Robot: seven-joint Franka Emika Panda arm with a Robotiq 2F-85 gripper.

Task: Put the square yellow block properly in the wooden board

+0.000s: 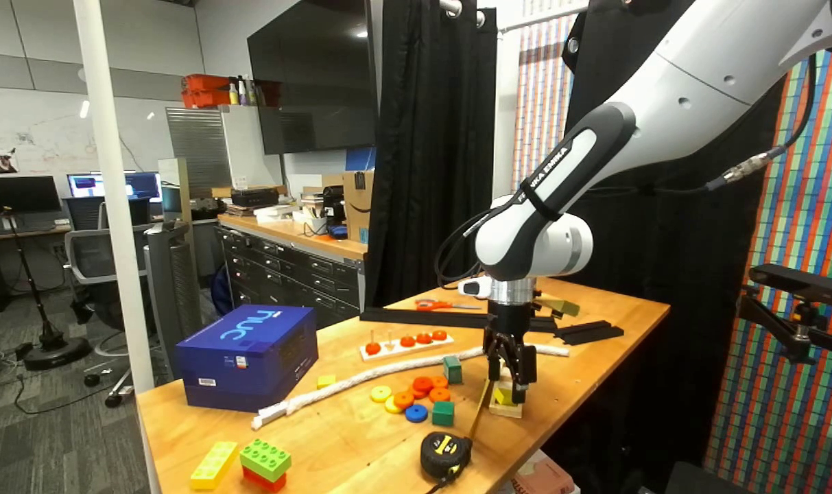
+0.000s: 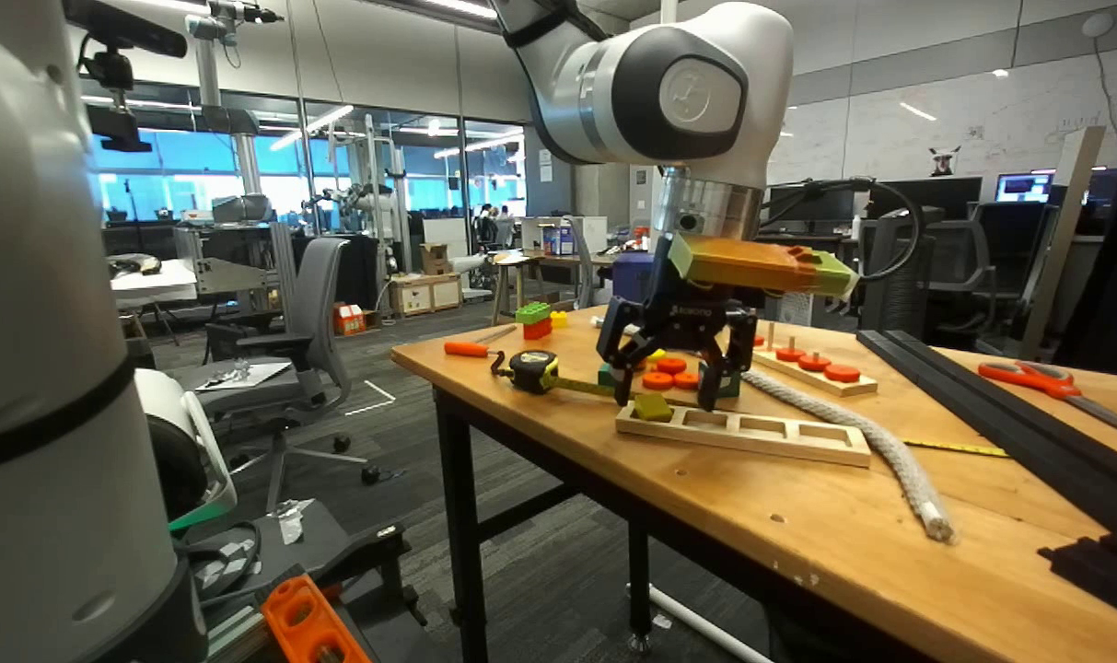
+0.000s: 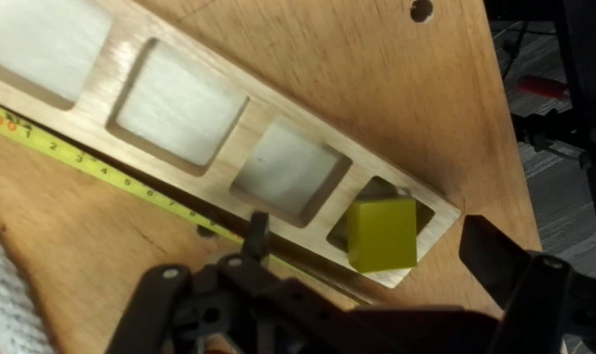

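The tool [image 2: 666, 396] is released, its fingers [image 3: 489, 260] spread with a gap on each side of the block [image 3: 382, 241] in the wrist view. The block lies between them, on the end recess [image 3: 375, 188] of the board [image 3: 246, 135]; it sits tilted and turned askew to the recess, overlapping the rim, with dark corners of the recess showing beside it. The other three recesses [image 3: 180, 103] show pale floors. The board lies on the table [image 3: 366, 73], near its edge, with a tape [image 3: 150, 192] along one long side and a rope [image 3: 13, 300] beyond the tape.
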